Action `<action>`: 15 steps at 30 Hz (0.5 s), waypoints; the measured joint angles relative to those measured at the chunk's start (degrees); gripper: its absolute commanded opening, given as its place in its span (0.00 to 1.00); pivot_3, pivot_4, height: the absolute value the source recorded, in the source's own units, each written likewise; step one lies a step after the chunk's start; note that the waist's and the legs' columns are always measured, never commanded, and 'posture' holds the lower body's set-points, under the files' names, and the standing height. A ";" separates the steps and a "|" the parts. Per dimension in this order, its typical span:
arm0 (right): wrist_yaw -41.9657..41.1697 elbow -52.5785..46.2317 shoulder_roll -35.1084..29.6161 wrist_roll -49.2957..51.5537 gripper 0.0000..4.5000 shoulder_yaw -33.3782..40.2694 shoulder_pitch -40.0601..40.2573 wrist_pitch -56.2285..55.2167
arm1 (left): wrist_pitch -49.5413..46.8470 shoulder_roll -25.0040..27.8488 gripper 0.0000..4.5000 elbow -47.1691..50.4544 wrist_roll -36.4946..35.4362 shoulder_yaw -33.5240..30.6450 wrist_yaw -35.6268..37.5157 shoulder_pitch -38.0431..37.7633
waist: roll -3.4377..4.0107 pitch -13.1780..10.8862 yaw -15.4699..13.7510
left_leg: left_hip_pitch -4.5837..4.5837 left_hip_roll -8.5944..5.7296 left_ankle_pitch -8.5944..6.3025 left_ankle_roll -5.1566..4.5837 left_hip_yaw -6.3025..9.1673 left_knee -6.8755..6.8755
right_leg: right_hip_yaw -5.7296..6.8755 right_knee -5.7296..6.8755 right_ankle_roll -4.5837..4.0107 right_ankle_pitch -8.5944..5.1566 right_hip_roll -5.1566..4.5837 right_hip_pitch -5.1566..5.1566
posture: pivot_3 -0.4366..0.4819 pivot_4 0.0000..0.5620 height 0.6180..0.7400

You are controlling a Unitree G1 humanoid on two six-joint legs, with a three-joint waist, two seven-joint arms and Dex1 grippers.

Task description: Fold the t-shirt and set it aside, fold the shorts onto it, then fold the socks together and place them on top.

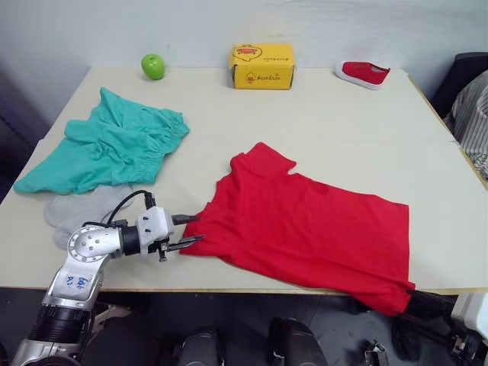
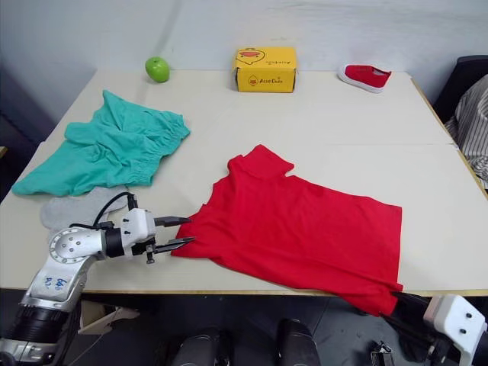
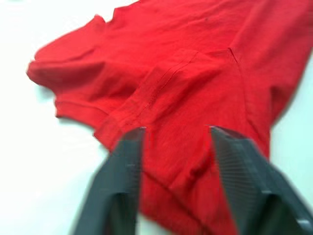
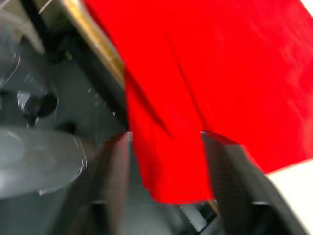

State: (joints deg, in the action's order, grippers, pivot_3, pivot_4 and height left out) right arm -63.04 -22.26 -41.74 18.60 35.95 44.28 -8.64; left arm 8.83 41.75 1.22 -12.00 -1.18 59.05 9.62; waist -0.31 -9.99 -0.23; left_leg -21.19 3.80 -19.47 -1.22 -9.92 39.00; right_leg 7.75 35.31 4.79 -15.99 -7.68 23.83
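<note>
The red t-shirt [image 1: 305,225] lies spread across the middle and right of the table, its lower corner hanging over the front edge. My left gripper [image 1: 191,230] is open at the shirt's left sleeve; its fingers [image 3: 124,161] straddle the sleeve hem [image 3: 146,98]. Below the front edge at the right, my right gripper [image 4: 166,137] is open with the hanging red corner [image 4: 166,161] between its fingers. The teal shorts [image 1: 110,145] lie crumpled at the left. Grey socks [image 1: 76,210] rest just in front of them, beside my left arm.
A green apple [image 1: 153,65], a yellow box [image 1: 261,66] and a small red shoe [image 1: 362,73] stand along the table's far edge. A dark chair [image 1: 463,76] stands off the right side. Bare tabletop [image 1: 343,137] stretches behind the shirt.
</note>
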 measured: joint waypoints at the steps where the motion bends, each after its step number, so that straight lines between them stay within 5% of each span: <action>1: 0.53 0.07 -0.04 -2.44 0.60 -0.75 -0.48 -1.37 | 1.88 0.66 0.63 -0.49 1.27 0.14 0.37 -0.01 | 0.00 0.00 0.03 | 0.00 0.00 -0.03 0.04 -0.01 0.00 | 0.00 -0.01 0.00 0.00 0.01 0.00 | 0.48 0.27 1.00; 12: 6.85 4.93 -0.55 -18.83 0.60 -9.14 -5.51 -7.95 | 9.14 2.31 0.63 -5.05 7.57 3.68 1.16 1.36 | 0.02 -0.04 0.29 | -0.03 0.00 0.04 -0.11 -0.14 0.00 | 0.02 0.01 0.01 0.00 0.03 0.11 | 0.48 0.27 1.00; 15: 8.83 6.25 -0.57 -20.80 0.46 -10.19 -7.03 -9.04 | 9.50 2.95 0.59 -5.72 7.78 4.16 1.50 1.88 | 0.03 -0.03 0.32 | 0.00 0.04 0.03 -0.10 -0.14 0.00 | 0.00 0.03 0.00 -0.01 0.06 0.10 | 0.48 0.27 1.00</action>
State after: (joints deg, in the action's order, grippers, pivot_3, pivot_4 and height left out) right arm -54.21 -16.00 -42.30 -2.19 25.76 37.25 -17.69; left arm 18.33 44.69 -4.50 -4.22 2.98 60.54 11.50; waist -0.28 -10.02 0.09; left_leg -21.19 3.84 -19.44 -1.32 -10.06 39.00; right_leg 7.76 35.34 4.78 -15.99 -7.63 23.93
